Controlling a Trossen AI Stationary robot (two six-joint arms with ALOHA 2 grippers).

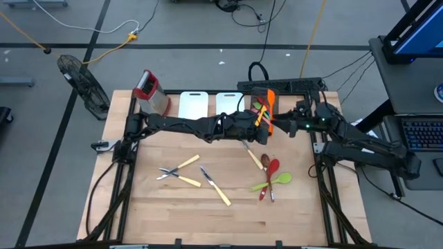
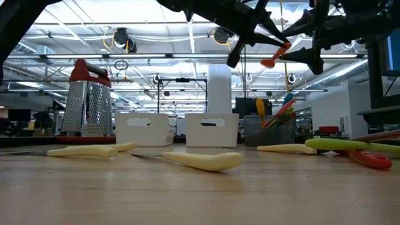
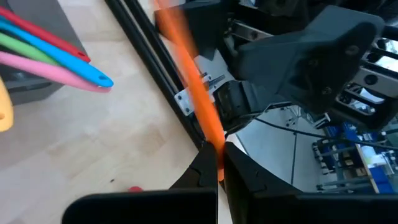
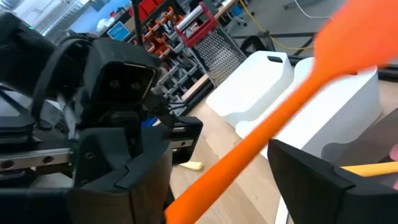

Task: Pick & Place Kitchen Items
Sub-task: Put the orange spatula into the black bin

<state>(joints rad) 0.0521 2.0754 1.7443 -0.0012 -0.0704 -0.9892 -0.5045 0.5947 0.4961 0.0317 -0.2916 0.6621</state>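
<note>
Yellow-handled utensils (image 1: 181, 171) and green and red spoons (image 1: 271, 177) lie on table (image 1: 166, 214), nearer than dark bin (image 1: 257, 104). Above bin, left gripper (image 3: 219, 163) fingers clamped on orange spatula (image 1: 268, 111); right gripper (image 1: 299, 119) beside, fingers apart around its handle.

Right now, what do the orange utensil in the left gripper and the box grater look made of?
Orange utensil: probably silicone or plastic, matte and uniformly coloured, with no glare. It is clamped in the left gripper. Box grater: shiny perforated metal body, likely steel, topped by a red cap that looks like plastic.
</note>
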